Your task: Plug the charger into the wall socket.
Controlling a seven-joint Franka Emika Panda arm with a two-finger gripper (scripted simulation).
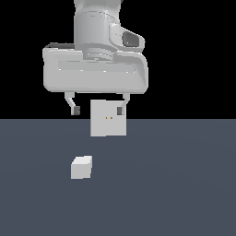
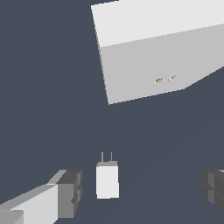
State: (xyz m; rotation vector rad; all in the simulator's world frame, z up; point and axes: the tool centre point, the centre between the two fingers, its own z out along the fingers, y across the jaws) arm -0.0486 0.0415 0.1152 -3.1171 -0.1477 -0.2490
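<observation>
The charger [image 1: 81, 167] is a small off-white block lying on the grey floor, toward the exterior view's left of the socket and nearer the camera. In the wrist view the charger [image 2: 107, 180] shows two thin prongs pointing toward the socket. The wall socket [image 1: 108, 118] is an upright off-white square plate with two tiny yellowish dots at its centre; it also shows in the wrist view [image 2: 153, 65]. My gripper [image 1: 97, 110] hangs open and empty above the floor, its fingers [image 1: 75, 109] wide apart in front of the socket. In the wrist view the charger lies between the fingertips [image 2: 70, 192], well below them.
The floor [image 1: 175, 184] is a flat dark grey surface. Behind it the background is black.
</observation>
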